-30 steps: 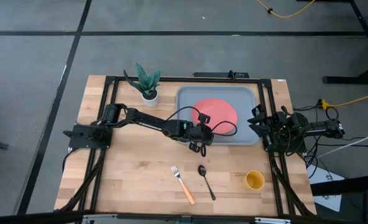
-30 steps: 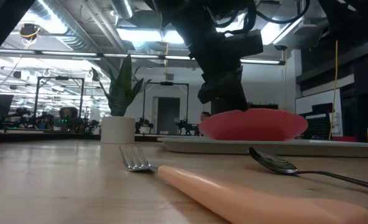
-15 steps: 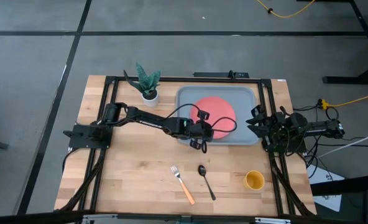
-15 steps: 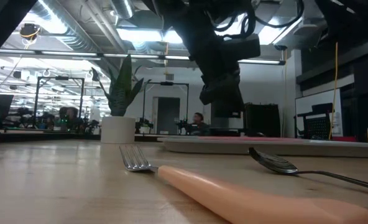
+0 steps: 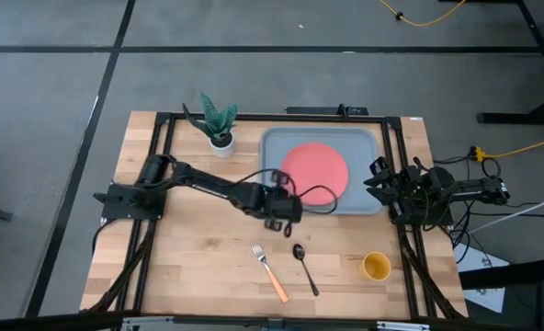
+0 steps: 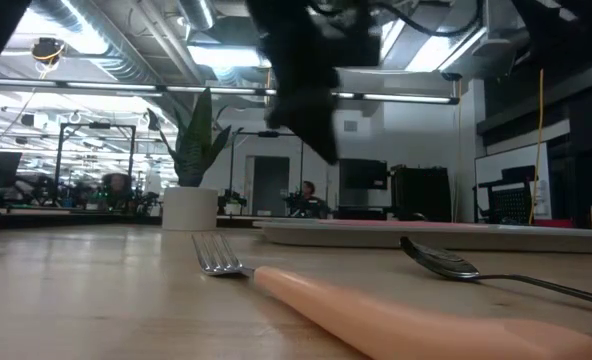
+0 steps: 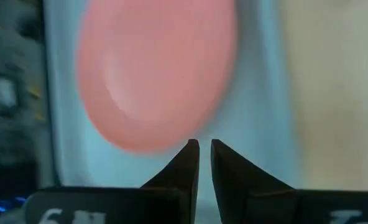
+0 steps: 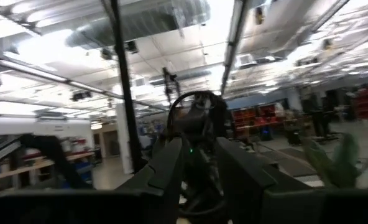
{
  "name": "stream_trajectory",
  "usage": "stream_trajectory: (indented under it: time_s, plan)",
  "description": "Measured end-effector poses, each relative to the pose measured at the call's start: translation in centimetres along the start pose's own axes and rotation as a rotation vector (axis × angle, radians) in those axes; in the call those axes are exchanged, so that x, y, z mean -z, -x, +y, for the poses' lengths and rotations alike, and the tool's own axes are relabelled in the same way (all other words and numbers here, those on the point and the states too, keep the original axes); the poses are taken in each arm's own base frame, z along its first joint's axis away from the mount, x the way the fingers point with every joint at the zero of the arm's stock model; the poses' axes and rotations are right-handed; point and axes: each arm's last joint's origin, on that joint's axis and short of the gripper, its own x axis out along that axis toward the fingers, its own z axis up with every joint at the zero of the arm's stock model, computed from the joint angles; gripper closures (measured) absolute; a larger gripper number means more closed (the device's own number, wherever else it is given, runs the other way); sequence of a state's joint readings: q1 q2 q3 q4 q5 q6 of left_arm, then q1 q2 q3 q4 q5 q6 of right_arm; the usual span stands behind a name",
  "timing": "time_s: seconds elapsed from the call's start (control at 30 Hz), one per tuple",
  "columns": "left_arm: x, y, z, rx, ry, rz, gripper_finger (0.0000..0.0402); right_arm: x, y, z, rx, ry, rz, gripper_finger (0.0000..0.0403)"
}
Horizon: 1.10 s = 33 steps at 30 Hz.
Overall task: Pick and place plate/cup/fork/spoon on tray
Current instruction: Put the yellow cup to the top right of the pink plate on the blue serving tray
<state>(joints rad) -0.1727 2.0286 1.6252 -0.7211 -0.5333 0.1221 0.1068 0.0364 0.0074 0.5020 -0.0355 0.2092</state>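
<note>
**Plate on the tray, left pincer empty beside it**

From above, the left pincer (image 5: pixel 284 210) hovered over the front left corner of the tray (image 5: pixel 364 142), where the plate (image 5: pixel 314 168) lay flat. The fork (image 5: pixel 269 271) and spoon (image 5: pixel 304 268) lay nearer the front edge than the pincer, the cup (image 5: pixel 376 267) farther off to its right. The right pincer (image 5: pixel 375 180) waited by the tray's right side.

At worktop level, the fork (image 6: pixel 376 308) and spoon (image 6: pixel 456 264) lay in front of the tray (image 6: pixel 426 232).

The left wrist view showed the fingers (image 7: pixel 183 168) nearly together, grasping nothing, the plate (image 7: pixel 156 68) ahead.

The right wrist view showed its fingers (image 8: pixel 165 171) parted.
</note>
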Motion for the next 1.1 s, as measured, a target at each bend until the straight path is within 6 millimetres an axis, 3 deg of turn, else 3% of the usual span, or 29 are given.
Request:
stream_trajectory:
  time_s: [0.13, 0.23, 0.4, 0.53, 0.67, 0.8, 1.1]
  plan:
    - [1.7, 3.7, -0.3, 0.206, 0.124, 0.120, 0.0366, -0.7, 0.0, 0.3, -0.054, 0.004, -0.064, 0.0299]
    - [3.4, 5.9, -0.7, 0.321, 0.081, 0.223, 0.0367, -1.5, 0.1, 0.4, -0.070, 0.013, -0.147, 0.0299]
    - [7.2, 7.6, -1.4, 0.291, 0.099, 0.176, 0.0368, -2.3, 0.1, 0.6, -0.087, 0.018, -0.190, 0.0299]
    - [11.2, 7.5, -1.6, 0.296, 0.218, 0.042, 0.0365, -3.5, -0.3, 0.9, -0.081, 0.058, -0.153, 0.0299]
    - [14.2, 7.2, -1.5, 0.314, 0.319, -0.138, 0.0367, -4.9, -1.3, 1.6, -0.191, 0.055, 0.016, 0.0299]
    - [16.0, 7.2, -1.4, 0.330, 0.389, -0.272, 0.0367, -6.5, -2.7, 2.4, -0.294, -0.064, 0.231, 0.0299]
    - [16.6, 7.3, -1.3, 0.329, 0.414, -0.327, 0.0363, -8.3, -6.5, 3.9, -0.290, -0.301, 0.787, 0.0299]
